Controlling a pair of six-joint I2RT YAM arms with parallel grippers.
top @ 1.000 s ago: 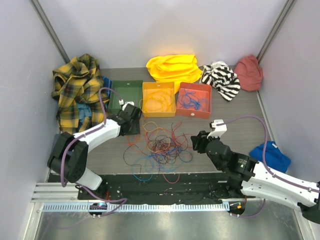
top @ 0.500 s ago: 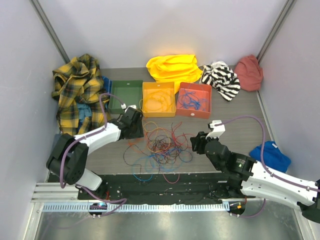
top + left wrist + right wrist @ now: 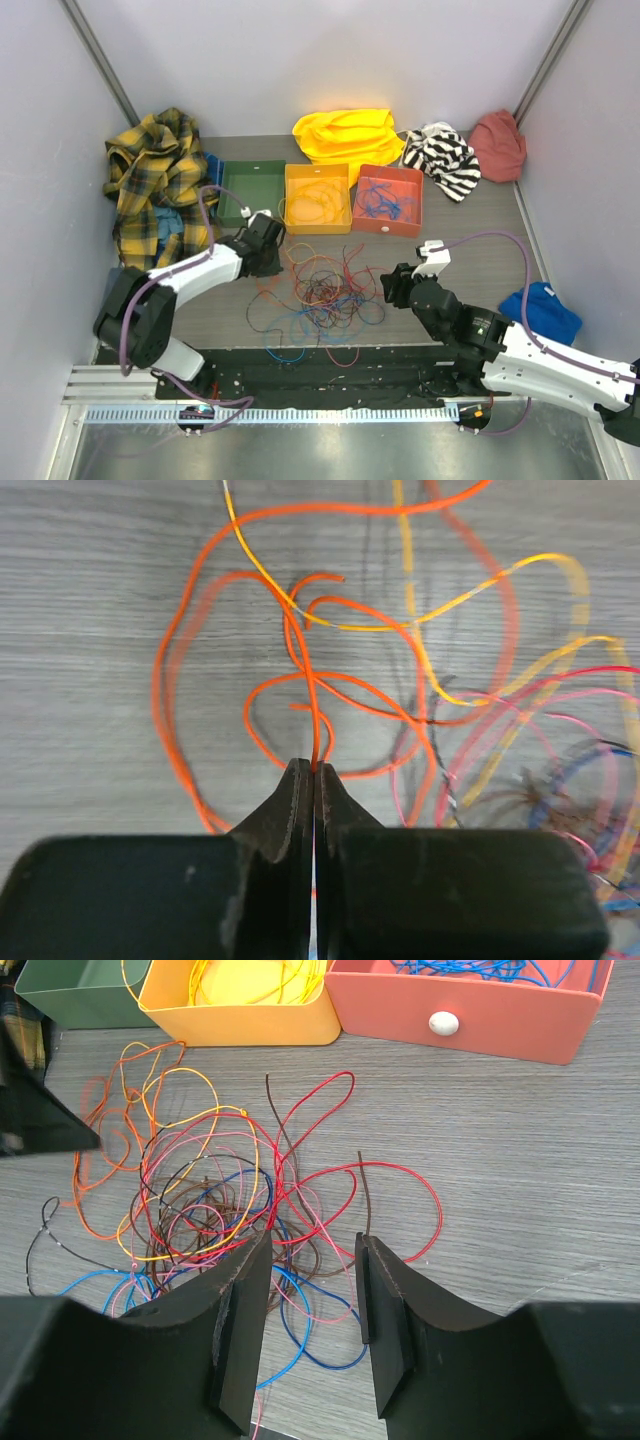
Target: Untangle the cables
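Note:
The cables (image 3: 320, 295) lie in a loose tangle of orange, yellow, red, blue, pink and brown strands on the grey table between my arms. My left gripper (image 3: 276, 260) is at the tangle's upper left edge. In the left wrist view, that gripper (image 3: 314, 768) is shut on an orange cable (image 3: 315, 720) that loops away over the table. My right gripper (image 3: 390, 286) sits at the tangle's right side. Its jaws (image 3: 312, 1245) stand open above the cables (image 3: 210, 1210), with blue, pink and red loops below and nothing gripped.
Three bins stand behind the tangle: green (image 3: 252, 165), yellow (image 3: 317, 228) holding yellow wires, and coral (image 3: 385, 228) holding blue wires. Clothes lie around: a plaid shirt (image 3: 155, 180), yellow cloth (image 3: 345, 130), striped cloth (image 3: 445, 155), reddish cloth (image 3: 498, 143), blue cloth (image 3: 540, 312).
My left gripper has closed on the orange cable after shifting slightly toward the tangle. The right gripper has barely moved and stays open.

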